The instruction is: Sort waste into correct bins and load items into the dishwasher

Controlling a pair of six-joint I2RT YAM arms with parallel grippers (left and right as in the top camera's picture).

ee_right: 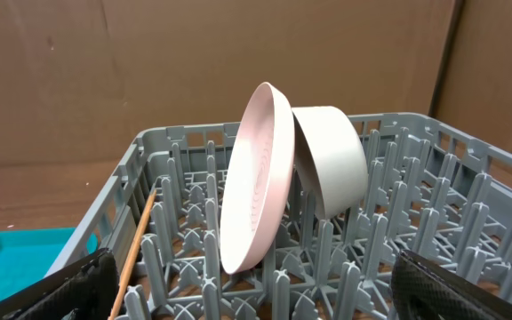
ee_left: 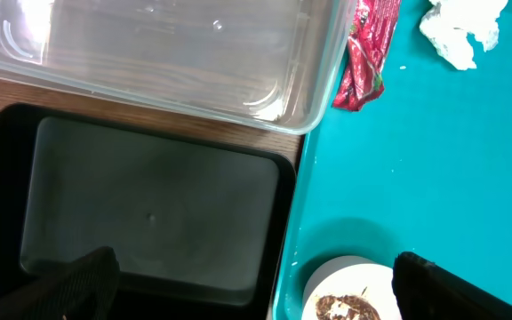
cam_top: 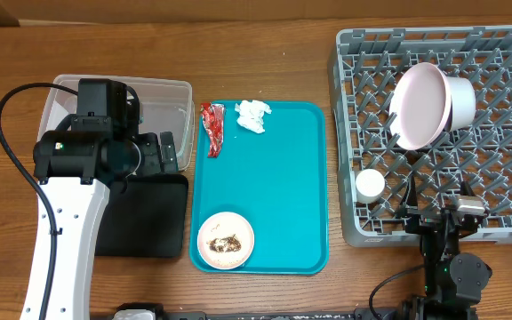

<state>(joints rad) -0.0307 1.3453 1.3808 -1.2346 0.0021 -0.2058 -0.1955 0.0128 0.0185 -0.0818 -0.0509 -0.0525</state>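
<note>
I keep the left jaws spread and empty, left of the teal tray (ee_left: 434,169) — the red wrapper (ee_left: 364,53) lies on its far-left corner, beside the clear tub (ee_left: 176,62). I would come down across its narrow width. Right jaws also spread, empty.

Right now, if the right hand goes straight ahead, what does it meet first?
Probably the pale pink plate standing on edge in the grey rack; low pegs may catch it sooner, depth unclear.
</note>
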